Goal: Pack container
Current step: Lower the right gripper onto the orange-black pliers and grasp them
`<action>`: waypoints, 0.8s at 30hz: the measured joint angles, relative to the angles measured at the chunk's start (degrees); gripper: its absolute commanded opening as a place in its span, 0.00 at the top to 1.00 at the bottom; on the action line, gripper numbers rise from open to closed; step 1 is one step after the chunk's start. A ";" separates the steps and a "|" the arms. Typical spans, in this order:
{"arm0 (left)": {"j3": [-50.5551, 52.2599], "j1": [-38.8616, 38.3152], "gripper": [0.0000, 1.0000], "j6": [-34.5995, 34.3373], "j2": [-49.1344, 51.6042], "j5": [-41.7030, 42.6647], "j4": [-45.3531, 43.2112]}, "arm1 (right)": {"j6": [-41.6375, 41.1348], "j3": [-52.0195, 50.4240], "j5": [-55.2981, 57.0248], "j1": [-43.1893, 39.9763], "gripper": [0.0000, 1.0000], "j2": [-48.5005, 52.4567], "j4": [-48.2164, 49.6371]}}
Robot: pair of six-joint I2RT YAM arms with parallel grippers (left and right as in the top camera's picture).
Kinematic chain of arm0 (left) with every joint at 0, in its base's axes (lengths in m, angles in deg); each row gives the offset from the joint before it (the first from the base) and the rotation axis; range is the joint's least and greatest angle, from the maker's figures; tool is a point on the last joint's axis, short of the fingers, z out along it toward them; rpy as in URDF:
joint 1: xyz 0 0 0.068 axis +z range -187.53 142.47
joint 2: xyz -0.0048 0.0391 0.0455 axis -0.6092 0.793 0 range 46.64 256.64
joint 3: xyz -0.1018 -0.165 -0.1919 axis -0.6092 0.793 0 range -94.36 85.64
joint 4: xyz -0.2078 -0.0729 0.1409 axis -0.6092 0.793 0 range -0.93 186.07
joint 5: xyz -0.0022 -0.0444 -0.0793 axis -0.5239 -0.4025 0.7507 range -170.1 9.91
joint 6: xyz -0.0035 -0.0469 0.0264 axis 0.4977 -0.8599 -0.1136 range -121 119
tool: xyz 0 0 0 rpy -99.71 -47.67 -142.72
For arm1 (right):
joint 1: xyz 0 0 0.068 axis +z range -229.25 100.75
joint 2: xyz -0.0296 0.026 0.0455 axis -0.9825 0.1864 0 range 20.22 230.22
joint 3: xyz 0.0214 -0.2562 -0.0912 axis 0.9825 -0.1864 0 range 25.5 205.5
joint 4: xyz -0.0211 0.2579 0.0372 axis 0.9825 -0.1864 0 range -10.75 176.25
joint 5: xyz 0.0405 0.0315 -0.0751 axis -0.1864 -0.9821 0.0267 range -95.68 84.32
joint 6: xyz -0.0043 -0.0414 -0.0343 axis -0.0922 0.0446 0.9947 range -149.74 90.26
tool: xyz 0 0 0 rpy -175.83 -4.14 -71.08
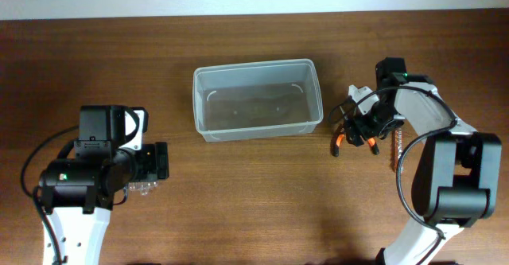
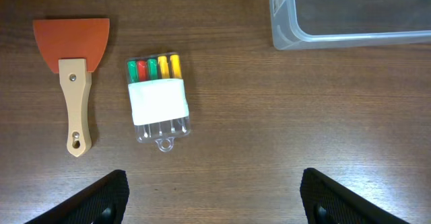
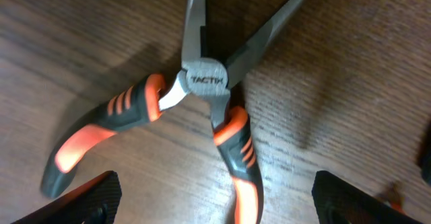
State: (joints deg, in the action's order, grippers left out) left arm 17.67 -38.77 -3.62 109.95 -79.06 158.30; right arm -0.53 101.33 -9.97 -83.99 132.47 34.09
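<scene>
Workshop-style robot bench: wooden table (image 1: 254, 209), pliers (image 3: 205, 81), scraper (image 2: 72, 56), plastic container (image 1: 262, 128).

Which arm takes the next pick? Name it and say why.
Right, probably. The right gripper hangs open directly over the pliers, beside the container; the left gripper, open too, sits higher, with the scraper and pen pack ahead of it.

Left arm (image 1: 87, 173), right arm (image 1: 457, 177): black housings, white links, black cables (image 1: 29, 165).
</scene>
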 measured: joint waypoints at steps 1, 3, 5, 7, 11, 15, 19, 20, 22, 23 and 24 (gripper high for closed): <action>0.00 0.00 0.16 0.00 0.00 0.00 -0.04 | 0.00 0.00 0.00 0.00 0.11 0.35 0.20; 0.00 0.00 0.16 0.00 0.00 0.00 -0.09 | 0.15 0.00 0.20 0.00 0.12 1.01 0.52; 0.00 0.00 0.16 0.00 0.00 0.00 -0.09 | 0.15 0.00 0.57 0.00 0.12 1.73 1.05; 0.00 0.00 0.16 0.00 0.00 0.00 -0.09 | 0.22 0.00 1.42 0.00 0.15 2.51 1.33; 0.00 0.00 0.16 0.00 0.00 0.00 -0.09 | -0.15 0.02 3.04 0.00 0.15 2.82 1.90; 0.00 0.00 0.16 0.00 0.00 0.00 -0.09 | -0.70 0.24 4.20 0.00 0.20 3.21 2.10; 0.00 0.00 0.16 0.00 0.00 0.00 -0.09 | -0.98 0.44 4.70 0.00 0.30 3.34 2.16; 0.00 0.00 0.16 0.00 0.00 0.00 -0.09 | -1.14 0.46 4.74 0.00 0.34 3.37 2.14; 0.00 0.00 0.17 0.00 0.00 0.00 -0.09 | -1.22 0.46 4.72 0.00 0.41 3.39 2.14; 0.00 0.00 0.17 0.00 0.00 0.00 -0.09 | -1.46 0.46 4.74 0.00 0.46 3.39 2.14; 0.00 0.00 0.16 0.00 0.00 0.00 -0.09 | -1.66 0.50 4.72 0.00 0.51 3.43 2.12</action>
State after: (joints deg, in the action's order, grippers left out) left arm 17.67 -38.77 -3.62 109.95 -79.06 158.22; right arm -2.19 101.84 -5.25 -83.99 135.90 36.21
